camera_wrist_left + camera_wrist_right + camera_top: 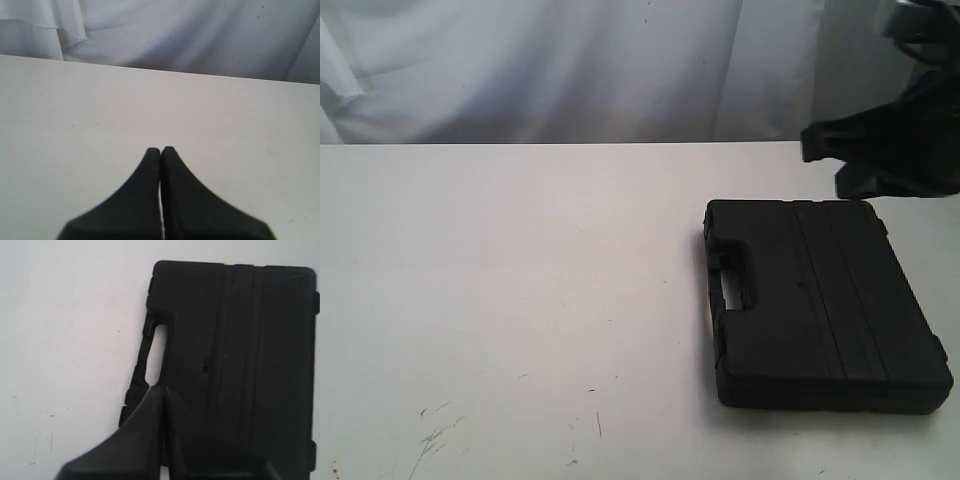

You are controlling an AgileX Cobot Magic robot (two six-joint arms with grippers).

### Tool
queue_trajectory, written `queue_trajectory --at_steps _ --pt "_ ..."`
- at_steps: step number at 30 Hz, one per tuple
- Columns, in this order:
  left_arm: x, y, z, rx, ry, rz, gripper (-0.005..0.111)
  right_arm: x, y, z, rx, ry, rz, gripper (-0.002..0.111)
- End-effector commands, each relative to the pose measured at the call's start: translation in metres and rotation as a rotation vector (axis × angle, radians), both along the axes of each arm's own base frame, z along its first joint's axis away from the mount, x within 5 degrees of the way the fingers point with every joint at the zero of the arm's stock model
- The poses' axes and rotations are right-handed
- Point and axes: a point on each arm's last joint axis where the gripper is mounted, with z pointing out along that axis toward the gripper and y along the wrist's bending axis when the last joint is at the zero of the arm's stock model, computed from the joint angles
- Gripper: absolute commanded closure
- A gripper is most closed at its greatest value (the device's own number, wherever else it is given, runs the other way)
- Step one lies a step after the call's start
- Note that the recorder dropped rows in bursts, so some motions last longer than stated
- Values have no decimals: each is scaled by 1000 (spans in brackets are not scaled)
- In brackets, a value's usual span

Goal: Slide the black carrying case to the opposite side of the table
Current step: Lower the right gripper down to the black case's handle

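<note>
The black carrying case (pixel 825 300) lies flat on the right half of the white table (pixel 520 280), its handle (pixel 735 285) facing the table's middle. My right gripper (pixel 817 143) hangs shut and empty above the case's far edge, not touching it. In the right wrist view the shut right gripper (pixel 162 388) shows over the case (pixel 235 350), close to the handle cutout (pixel 155 355). My left gripper (pixel 160 149) is shut with nothing in it, over bare table (pixel 75 110); it is out of the exterior view.
A white curtain (pixel 570 70) hangs behind the table's far edge. Dark scratches (pixel 435 430) mark the tabletop near the front left. Bare white table lies to the left of the case.
</note>
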Motion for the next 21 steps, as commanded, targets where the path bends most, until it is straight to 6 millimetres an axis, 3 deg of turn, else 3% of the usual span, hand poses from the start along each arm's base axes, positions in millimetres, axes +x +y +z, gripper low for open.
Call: queue_trajectory --at_steps 1,13,21 --pt "0 0 0 -2 -11 1 107 22 31 -8 -17 90 26 108" --pt "0 0 0 -2 -11 1 107 68 104 -55 -94 287 42 108" --pt "0 0 0 -2 -11 1 107 92 120 -90 -164 368 14 108"
